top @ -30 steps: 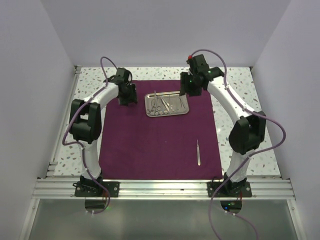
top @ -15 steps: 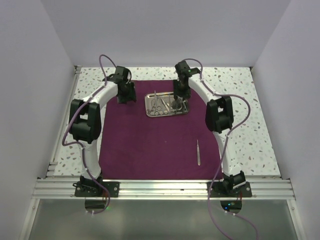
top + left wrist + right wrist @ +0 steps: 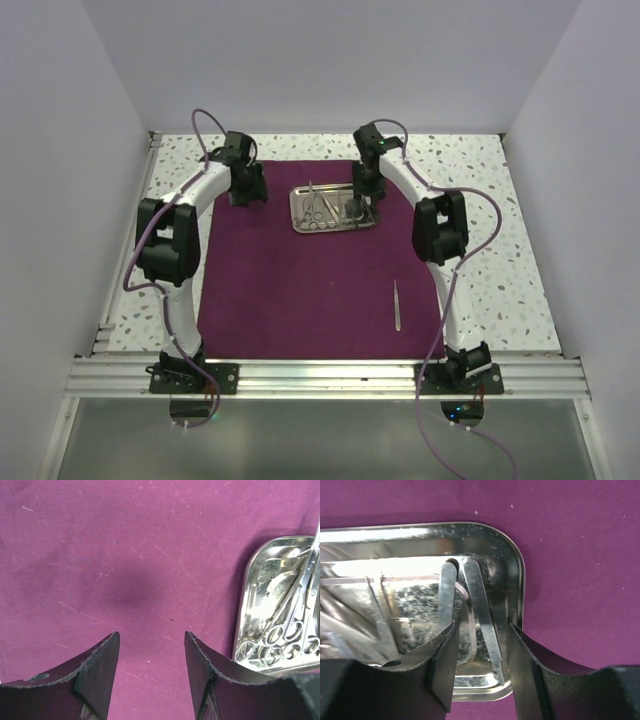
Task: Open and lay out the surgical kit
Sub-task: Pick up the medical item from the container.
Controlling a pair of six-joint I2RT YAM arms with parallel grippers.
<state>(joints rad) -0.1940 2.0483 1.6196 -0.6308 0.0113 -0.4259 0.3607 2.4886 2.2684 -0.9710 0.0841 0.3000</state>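
The dark purple cloth [image 3: 300, 290] of the surgical kit lies spread flat, with the steel tray [image 3: 334, 230] at its far middle. Ring-handled instruments [image 3: 318, 208] lie in the tray, and one thin probe [image 3: 397, 305] lies on the cloth at the near right. My right gripper [image 3: 357, 210] reaches down into the tray's right end. In the right wrist view it [image 3: 481, 625] stands open astride the tweezers [image 3: 485, 620] near the tray's corner [image 3: 517, 565]. My left gripper [image 3: 250, 197] hovers open and empty over bare cloth [image 3: 125, 555] left of the tray [image 3: 245, 620].
White speckled tabletop [image 3: 500, 200] borders the cloth on three sides. White walls close in the back and both sides. An aluminium rail [image 3: 320, 378] with both arm bases runs along the near edge.
My right arm has swung from behind the tray's right corner to over the tray and lowered into it, and its jaws have narrowed around the tweezers. The left gripper has shifted slightly back.
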